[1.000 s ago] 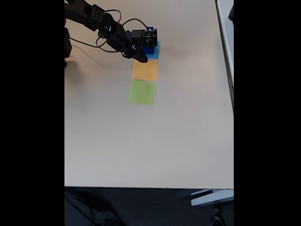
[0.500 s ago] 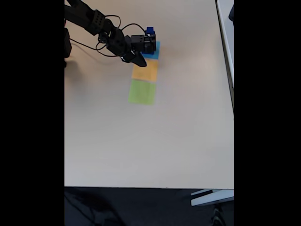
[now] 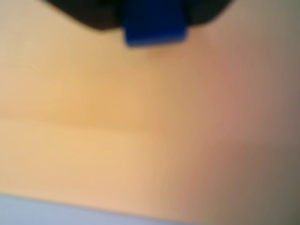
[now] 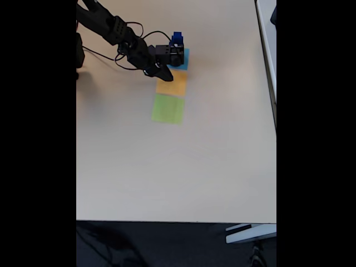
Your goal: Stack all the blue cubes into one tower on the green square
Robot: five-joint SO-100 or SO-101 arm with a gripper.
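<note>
Over the last second the gripper [image 4: 168, 62] has come down by the light-blue square [image 4: 184, 60], apparently closed on a blue cube [image 3: 154, 26], with the green square [image 4: 168, 108] empty.

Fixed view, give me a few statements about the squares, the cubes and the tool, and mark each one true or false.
1. The green square has nothing on it. True.
2. The orange square lies between the green square and the light-blue square. True.
3. The blue cubes stand on the green square. False: they are up by the light-blue square.
4. The tool hangs over the green square. False: it is by the light-blue square.
</note>
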